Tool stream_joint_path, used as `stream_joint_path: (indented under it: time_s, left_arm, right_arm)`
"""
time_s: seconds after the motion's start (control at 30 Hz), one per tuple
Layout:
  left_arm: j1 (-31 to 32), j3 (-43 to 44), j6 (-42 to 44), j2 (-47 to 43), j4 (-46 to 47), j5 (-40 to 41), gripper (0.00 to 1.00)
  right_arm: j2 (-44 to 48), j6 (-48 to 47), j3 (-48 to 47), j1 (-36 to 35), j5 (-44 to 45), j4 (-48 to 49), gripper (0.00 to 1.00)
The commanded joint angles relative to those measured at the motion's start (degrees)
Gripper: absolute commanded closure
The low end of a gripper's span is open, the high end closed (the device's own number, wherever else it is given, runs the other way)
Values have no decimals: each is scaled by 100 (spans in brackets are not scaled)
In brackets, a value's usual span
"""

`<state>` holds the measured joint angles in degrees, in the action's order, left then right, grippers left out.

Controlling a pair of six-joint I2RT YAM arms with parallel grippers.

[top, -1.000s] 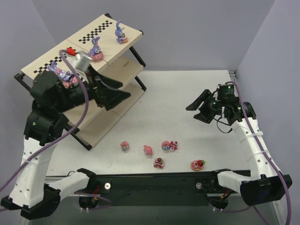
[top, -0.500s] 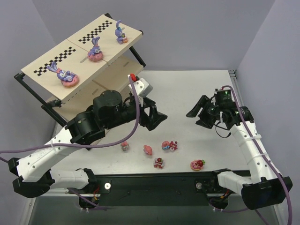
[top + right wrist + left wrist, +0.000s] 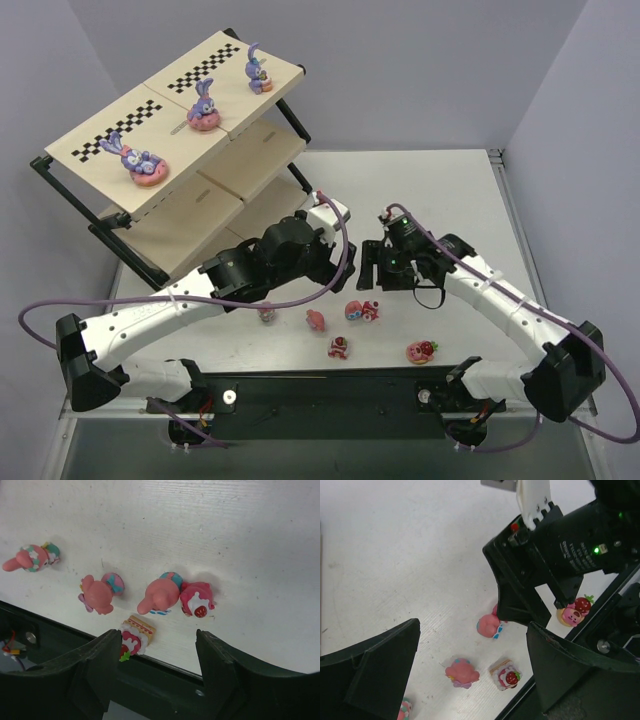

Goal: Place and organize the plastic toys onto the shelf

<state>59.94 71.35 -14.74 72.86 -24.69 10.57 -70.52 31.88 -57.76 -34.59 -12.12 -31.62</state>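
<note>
Both arms are swinging in toward the middle of the table (image 3: 440, 190) compared with a second ago. The left one was up at the shelf (image 3: 250, 150) and has come down but is still well above the table, and the right one is sliding over from the right edge.

Left gripper (image 3: 472, 625) is spreading really wide with nothing in it. Right gripper (image 3: 156, 639) is hanging roughly half open, also empty.

Three bunnies (image 3: 203, 105) are already sitting on the shelf's top board, while six loose plastic toys (image 3: 316, 320) are lying along the table's near edge, around the middle, two of them touching. So I'd say it's heading into the next pickup.

The two grippers are crowding each other right over the same cluster. One probably needs to hang back while the other is dropping its jaws around a single toy, ideally not the touching pair.

Writing-wise, I'm seeing some small white print on the right arm's black housing, too blurry to read. The checker strips on the top board are carrying no words.
</note>
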Motion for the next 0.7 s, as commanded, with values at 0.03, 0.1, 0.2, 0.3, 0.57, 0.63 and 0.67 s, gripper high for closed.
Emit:
stream_joint_path:
  time_s: [0.03, 0.1, 0.2, 0.3, 0.57, 0.63, 0.67]
  left_arm:
    - [26, -77, 15, -316, -18, 735, 3]
    - [17, -174, 138, -561, -36, 894, 3]
    - [-18, -332, 156, -843, 43, 903, 3]
    - [-26, -437, 34, -1001, 113, 859, 3]
    - [-26, -596, -222, -1107, 140, 798, 3]
    - [-35, -622, -257, -1125, 131, 789, 3]
    - [-27, -631, -266, -1142, 131, 789, 3]
  right_arm:
    - [-496, -358, 28, -487, 201, 481, 42]
    - [-594, -366, 36, -662, 254, 542, 43]
    - [-726, -410, 45, -803, 359, 621, 44]
    - [-805, -516, 54, -962, 394, 648, 46]
    - [-1086, -639, 89, -1366, 640, 648, 58]
    - [-1183, -595, 89, -1454, 711, 648, 61]
    - [-1262, -595, 89, -1480, 781, 665, 63]
